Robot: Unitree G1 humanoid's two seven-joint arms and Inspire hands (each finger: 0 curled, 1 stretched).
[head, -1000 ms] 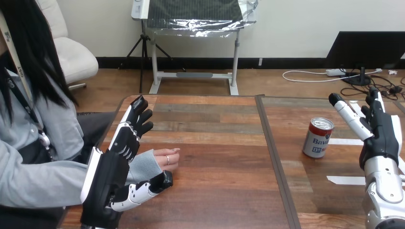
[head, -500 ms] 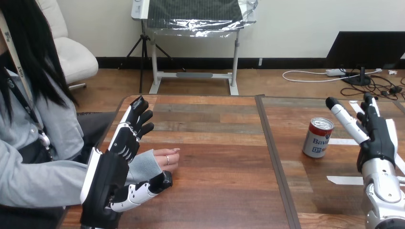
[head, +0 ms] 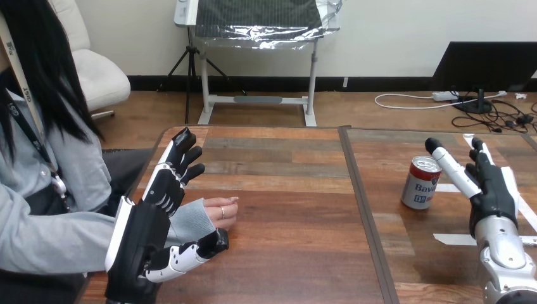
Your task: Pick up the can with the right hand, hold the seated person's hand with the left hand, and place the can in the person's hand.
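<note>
Nearest us, we are holding the left hand (head: 155, 218) open over the table (head: 291, 253), fingers straight, thumb apart and gripping nothing. It is beside the sleeve of the person's hand (head: 218, 212), which is lying flat on the wood. Farther right, the right hand (head: 487, 187) is hovering open and empty just beside the can (head: 421, 183), which is standing upright, long axis vertical, top facing up.

Can (head: 422, 183) on table (head: 285, 259), right hand (head: 491, 190) just right, person's hand (head: 218, 213) at left, left hand (head: 151, 218) beside it
</note>
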